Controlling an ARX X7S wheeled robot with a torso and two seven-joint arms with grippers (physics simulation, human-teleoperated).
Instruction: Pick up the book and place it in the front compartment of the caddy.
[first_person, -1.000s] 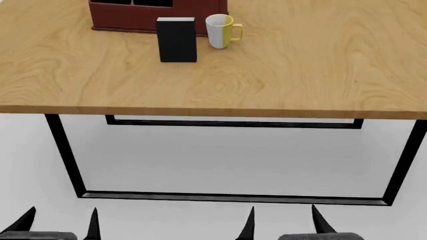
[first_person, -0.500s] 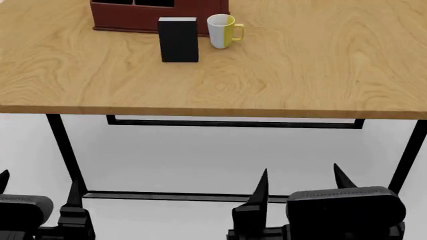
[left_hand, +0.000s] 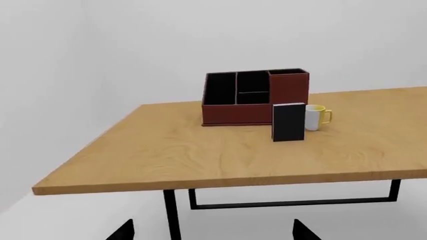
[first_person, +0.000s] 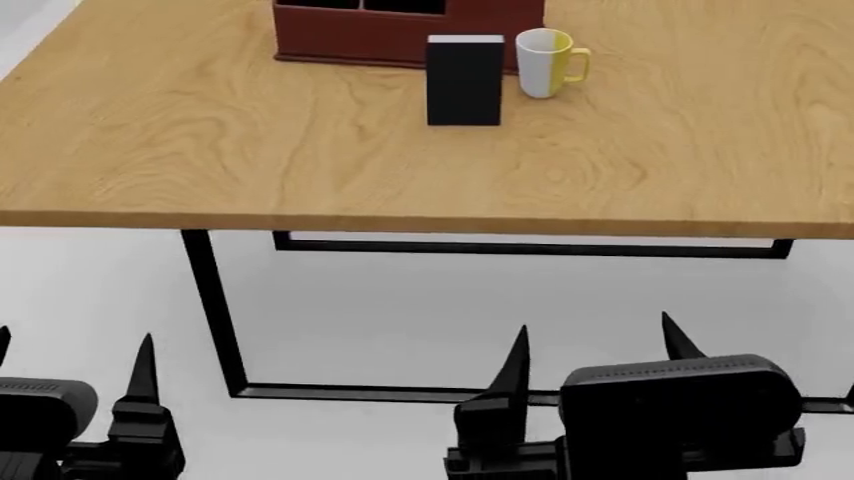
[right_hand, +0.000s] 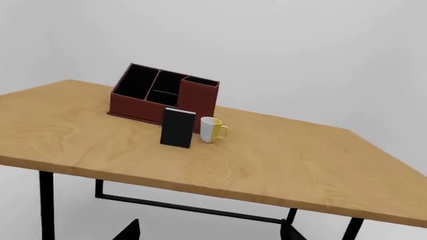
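Observation:
The black book (first_person: 465, 80) stands upright on the wooden table (first_person: 267, 150), just in front of the reddish-brown caddy (first_person: 347, 42). In the left wrist view the book (left_hand: 288, 122) hides part of the caddy (left_hand: 230, 114). The front compartment lies in the caddy's black-lined middle column (left_hand: 252, 98), which a low crossbar splits. I cannot tell which of its two cells is larger. My left gripper (first_person: 70, 365) and right gripper (first_person: 594, 345) hang open and empty, below and in front of the table edge, far from the book.
A white and yellow mug (first_person: 545, 62) stands right beside the book, to its right, near the caddy's corner. The table's black metal frame (first_person: 214, 310) runs under the front edge. Pale floor (first_person: 400, 310) lies below.
Over the second both grippers rose into the head view. In the last half second that view shifted, so the table, book, mug and caddy sit further right in it.

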